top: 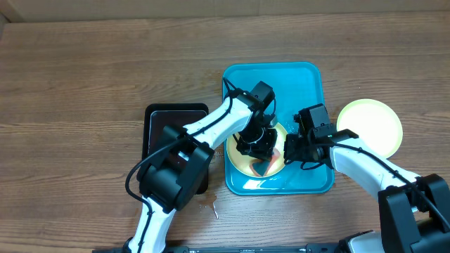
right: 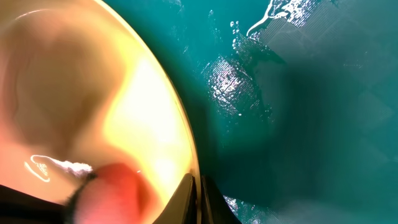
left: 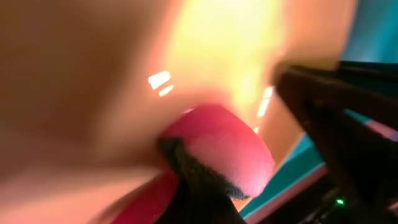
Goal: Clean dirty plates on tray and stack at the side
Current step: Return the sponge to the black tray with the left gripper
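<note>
1. the left gripper (top: pixel 256 147) is clamped on a pink sponge (left: pixel 217 155) with a dark scouring side. it presses the sponge onto the face of the yellow plate (top: pixel 241 164), which lies in the near half of the tray (top: pixel 309 84).
2. the right gripper (top: pixel 295 149) is closed on that plate's right rim. in the right wrist view its fingertips (right: pixel 198 199) pinch the edge, so it looks to be steadying the plate for the scrub.
3. progress, as a judgement: one plate is mid-clean. a reddish patch shows next to the sponge in the overhead view, though i cannot tell smear from sponge there.
4. a second plate (top: pixel 369 126), pale yellow-green with no smear visible, sits on the table (top: pixel 84 84) just right of the tray. it probably starts the side stack.
5. left to do: finish this plate and carry it over onto the second plate. i see no third plate, and the pale sheen at the tray's near edge could simply be water.
6. surface: the tray floor is wet, with bright streaks and droplets. a black tray (top: pixel 158 119) lies left of the teal one, partly under the left arm.
7. room: wood-grain tabletop, otherwise bare. only a pale strip shows beyond its far edge.
</note>
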Controlling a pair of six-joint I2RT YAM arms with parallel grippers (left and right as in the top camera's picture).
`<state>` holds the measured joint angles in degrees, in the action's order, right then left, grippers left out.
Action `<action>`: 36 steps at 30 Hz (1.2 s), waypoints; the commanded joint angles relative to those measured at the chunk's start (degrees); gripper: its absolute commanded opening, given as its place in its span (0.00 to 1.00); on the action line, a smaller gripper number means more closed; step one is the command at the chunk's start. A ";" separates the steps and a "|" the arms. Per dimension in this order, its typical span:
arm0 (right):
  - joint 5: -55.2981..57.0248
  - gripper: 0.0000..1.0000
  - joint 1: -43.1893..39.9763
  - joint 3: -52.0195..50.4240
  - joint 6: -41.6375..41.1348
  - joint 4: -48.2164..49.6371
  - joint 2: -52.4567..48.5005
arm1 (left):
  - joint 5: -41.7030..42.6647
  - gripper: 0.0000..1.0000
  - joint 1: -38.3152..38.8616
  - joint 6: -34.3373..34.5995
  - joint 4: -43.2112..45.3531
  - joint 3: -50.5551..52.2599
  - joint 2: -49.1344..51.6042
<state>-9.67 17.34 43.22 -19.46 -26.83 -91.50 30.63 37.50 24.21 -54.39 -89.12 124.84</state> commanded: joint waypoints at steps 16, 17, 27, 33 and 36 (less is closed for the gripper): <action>1.88 0.04 0.33 -1.01 0.98 -1.90 -1.95 | -31.65 0.04 -3.80 7.61 -7.34 -1.81 -3.87; 1.88 0.04 0.33 -1.01 0.96 -1.97 -1.95 | -31.65 0.04 -3.80 7.61 -7.32 -1.81 -5.49; 1.88 0.04 0.33 -1.01 0.96 -2.25 -1.95 | -26.14 0.04 -6.34 4.87 -8.44 -1.81 -23.23; 1.90 0.04 0.33 -1.01 0.96 -2.36 -1.95 | -32.41 0.04 -14.62 1.44 -13.18 -1.79 -29.27; 1.88 0.04 0.33 -1.01 0.96 -2.21 -1.95 | -37.64 0.04 -18.78 1.42 -15.47 -0.55 -28.70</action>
<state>-9.69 17.34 43.46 -19.46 -27.66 -91.53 -0.67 21.80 27.40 -69.10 -90.78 95.33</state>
